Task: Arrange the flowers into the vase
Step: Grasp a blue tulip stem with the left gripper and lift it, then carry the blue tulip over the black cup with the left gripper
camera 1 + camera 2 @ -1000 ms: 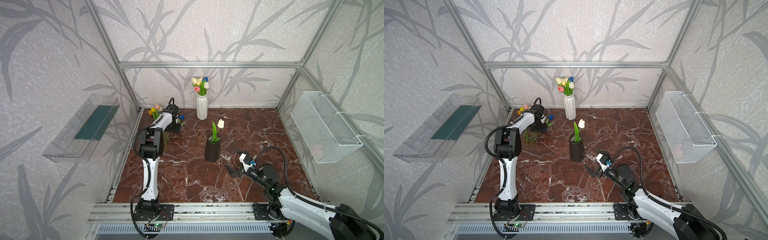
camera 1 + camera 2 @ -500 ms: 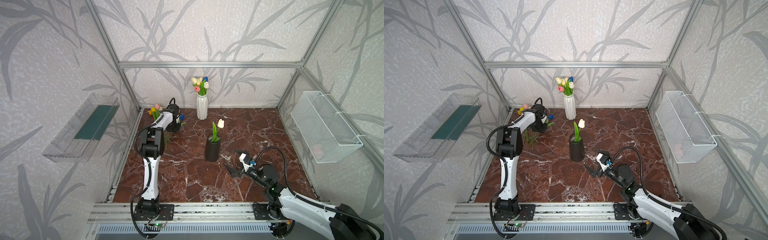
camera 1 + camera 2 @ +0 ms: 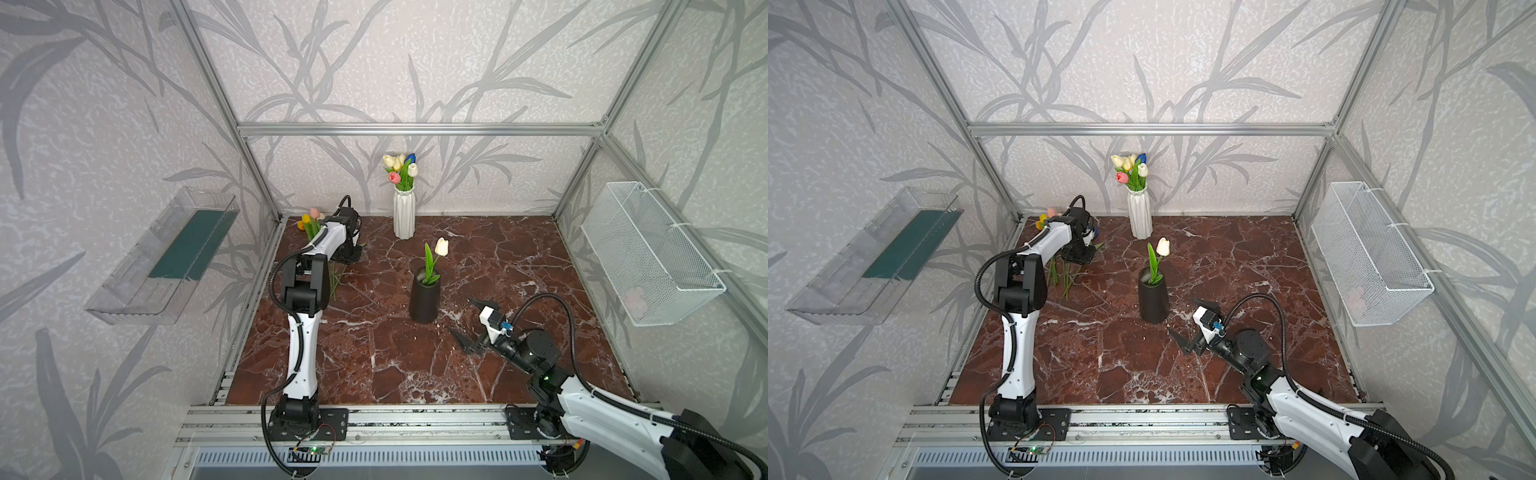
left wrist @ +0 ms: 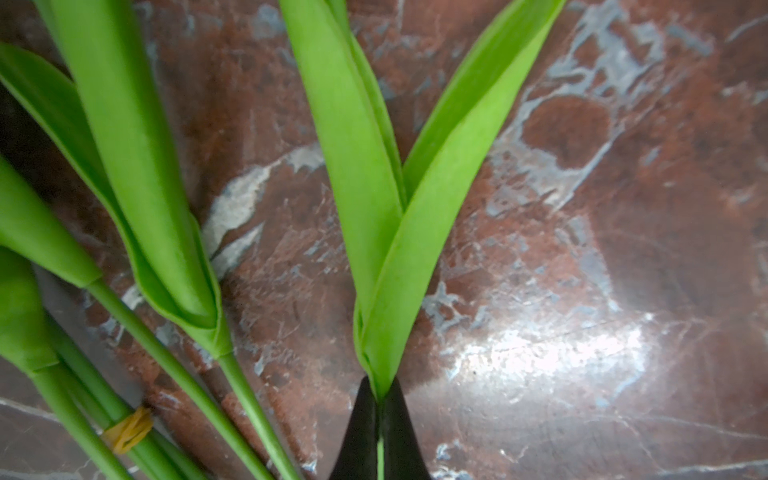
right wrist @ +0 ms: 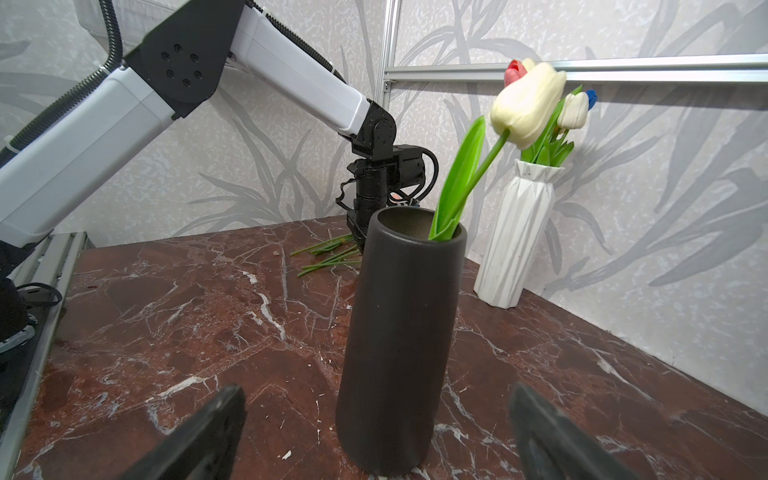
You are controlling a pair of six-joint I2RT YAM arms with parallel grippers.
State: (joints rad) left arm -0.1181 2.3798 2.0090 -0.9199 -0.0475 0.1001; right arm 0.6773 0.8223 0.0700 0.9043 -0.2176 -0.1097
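My left gripper (image 4: 379, 395) is low at the back left of the marble floor, shut on the green stem of one flower (image 4: 386, 249) just below its leaves. From above, its wrist (image 3: 348, 232) covers the jaws. Beside it lie more flowers (image 4: 137, 208), several bound by a yellow band (image 4: 129, 430), with heads (image 3: 309, 217) towards the corner. A black vase (image 3: 424, 299) (image 5: 399, 332) in the middle holds one white tulip (image 3: 441, 246) (image 5: 525, 104). My right gripper (image 3: 461, 316) (image 5: 376, 390) is open, facing that vase from the front right without touching it.
A white ribbed vase (image 3: 404, 216) with several tulips (image 3: 401, 168) stands against the back wall. A wire basket (image 3: 648, 253) hangs on the right wall and a clear shelf (image 3: 166, 257) on the left. Loose stems (image 3: 1065, 278) trail from the pile towards the middle.
The left gripper has closed on the stem. Both arms stay where they were, and the right gripper stays open.
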